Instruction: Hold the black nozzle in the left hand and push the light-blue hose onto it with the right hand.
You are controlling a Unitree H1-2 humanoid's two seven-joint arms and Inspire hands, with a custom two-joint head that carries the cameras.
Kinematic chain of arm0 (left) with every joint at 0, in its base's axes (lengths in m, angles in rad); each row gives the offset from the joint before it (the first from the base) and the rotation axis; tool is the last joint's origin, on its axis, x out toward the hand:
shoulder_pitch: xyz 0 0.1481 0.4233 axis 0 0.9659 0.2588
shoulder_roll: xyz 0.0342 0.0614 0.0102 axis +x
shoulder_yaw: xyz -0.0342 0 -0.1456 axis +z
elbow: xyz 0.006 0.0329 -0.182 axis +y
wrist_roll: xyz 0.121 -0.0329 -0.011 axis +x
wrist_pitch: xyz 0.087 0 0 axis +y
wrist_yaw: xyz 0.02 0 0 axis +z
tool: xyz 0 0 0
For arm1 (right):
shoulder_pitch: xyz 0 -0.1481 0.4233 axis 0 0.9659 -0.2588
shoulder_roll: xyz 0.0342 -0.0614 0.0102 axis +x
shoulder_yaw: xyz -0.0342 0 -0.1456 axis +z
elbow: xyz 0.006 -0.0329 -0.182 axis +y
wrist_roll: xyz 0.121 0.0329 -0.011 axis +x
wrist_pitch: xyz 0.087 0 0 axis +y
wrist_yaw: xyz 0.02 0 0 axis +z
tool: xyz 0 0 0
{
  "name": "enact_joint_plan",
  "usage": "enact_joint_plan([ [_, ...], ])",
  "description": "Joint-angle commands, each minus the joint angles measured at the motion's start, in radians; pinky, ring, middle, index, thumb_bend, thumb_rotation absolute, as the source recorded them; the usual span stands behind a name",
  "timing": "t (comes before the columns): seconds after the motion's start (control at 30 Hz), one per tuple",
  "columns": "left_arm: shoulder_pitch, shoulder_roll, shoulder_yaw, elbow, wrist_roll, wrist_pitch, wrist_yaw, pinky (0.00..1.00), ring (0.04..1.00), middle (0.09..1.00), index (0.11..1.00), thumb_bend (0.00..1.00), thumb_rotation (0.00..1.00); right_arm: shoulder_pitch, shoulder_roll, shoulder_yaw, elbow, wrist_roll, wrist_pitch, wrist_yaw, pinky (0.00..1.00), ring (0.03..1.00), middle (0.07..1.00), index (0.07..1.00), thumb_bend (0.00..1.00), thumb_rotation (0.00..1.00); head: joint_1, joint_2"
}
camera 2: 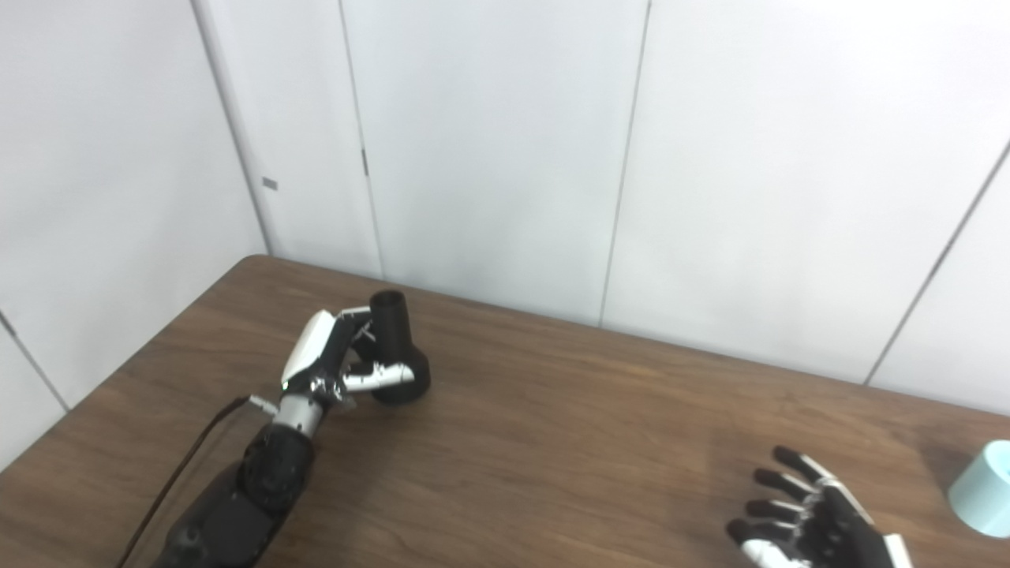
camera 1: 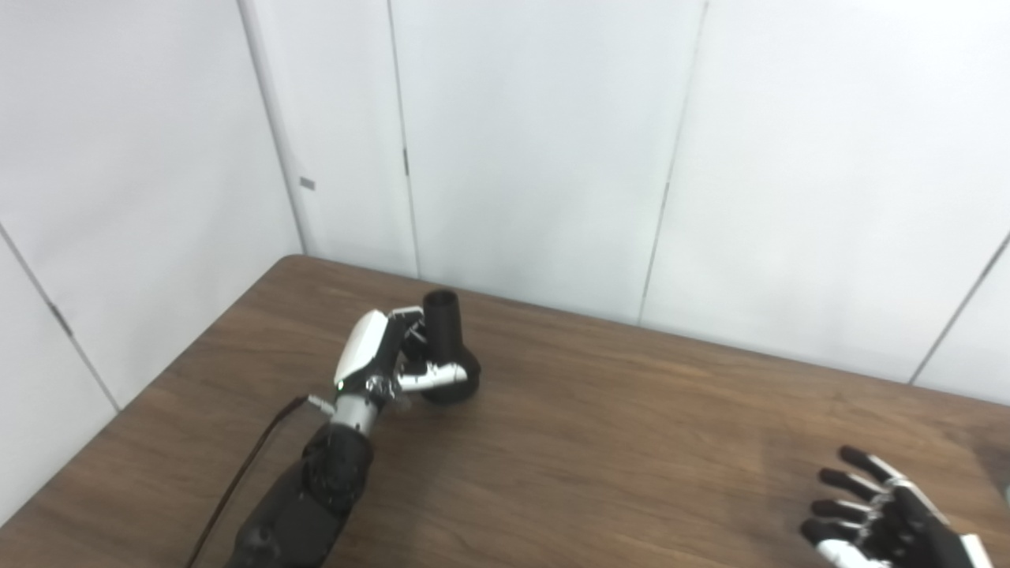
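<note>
The black nozzle (camera 1: 447,339) stands on the brown table (camera 1: 600,426) at the left, narrow tube end up and wide base down. My left hand (camera 1: 383,355) is wrapped around it, thumb across the base. The light-blue hose (camera 2: 983,489) shows only in the right eye view, as a pale cylinder end at the right edge. My right hand (camera 1: 880,513) is open, fingers spread, low at the right, apart from the hose and empty. It also shows in the right eye view (camera 2: 805,517).
White wall panels (camera 1: 536,142) close off the table's far and left sides. A black cable (camera 1: 245,473) runs along my left forearm.
</note>
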Motion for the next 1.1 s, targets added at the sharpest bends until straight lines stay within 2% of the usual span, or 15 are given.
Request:
enact_joint_plan([
  [0.0, 0.031, -0.042, -0.053, 0.002, 0.021, -0.033, -0.057, 0.36, 0.427, 0.483, 0.514, 0.5, 0.0, -0.026, -0.012, -0.005, -0.003, 0.001, -0.087, -0.001, 0.47, 0.564, 0.682, 0.748, 0.53, 0.0, -0.015, 0.005],
  [0.1, 0.037, -0.062, -0.096, -0.02, 0.041, -0.075, -0.071, 0.36, 0.427, 0.494, 0.505, 0.5, 0.0, -0.03, -0.013, -0.011, 0.03, 0.004, -0.121, -0.003, 0.46, 0.559, 0.681, 0.748, 0.56, 0.0, -0.046, 0.015],
  [0.27, 0.04, -0.101, -0.177, -0.047, 0.117, -0.104, -0.093, 0.37, 0.434, 0.499, 0.497, 0.5, 0.0, -0.038, -0.013, -0.016, 0.07, 0.008, -0.16, -0.005, 0.44, 0.546, 0.668, 0.741, 0.61, 0.01, -0.073, 0.028],
  [0.47, 0.048, -0.113, -0.235, -0.049, 0.186, -0.147, -0.129, 0.38, 0.436, 0.504, 0.494, 0.5, 0.0, -0.05, -0.004, -0.019, 0.102, 0.016, -0.198, -0.009, 0.42, 0.529, 0.658, 0.724, 0.65, 0.06, -0.126, 0.052],
  [0.5, 0.049, -0.113, -0.241, -0.052, 0.196, -0.149, -0.134, 0.38, 0.437, 0.503, 0.495, 0.5, 0.0, -0.052, -0.005, -0.019, 0.106, 0.015, -0.202, -0.009, 0.42, 0.532, 0.658, 0.722, 0.67, 0.11, -0.133, 0.055],
  [0.6, 0.05, -0.118, -0.269, -0.047, 0.222, -0.172, -0.14, 0.38, 0.439, 0.496, 0.498, 0.5, 0.0, -0.055, -0.003, -0.016, 0.108, 0.006, -0.197, -0.013, 0.44, 0.55, 0.66, 0.721, 0.7, 0.15, -0.167, 0.067],
  [0.9, 0.043, -0.163, -0.336, -0.042, 0.229, -0.2, -0.169, 0.36, 0.436, 0.495, 0.495, 0.5, 0.0, -0.068, 0.007, -0.009, 0.091, 0.007, -0.211, -0.011, 0.41, 0.534, 0.65, 0.705, 0.69, 0.18, -0.248, 0.095],
  [1.07, 0.039, -0.187, -0.358, -0.028, 0.23, -0.205, -0.177, 0.36, 0.436, 0.497, 0.494, 0.5, 0.0, -0.073, -0.015, -0.016, 0.052, 0.005, -0.208, -0.004, 0.39, 0.513, 0.65, 0.702, 0.7, 0.18, -0.269, 0.099],
])
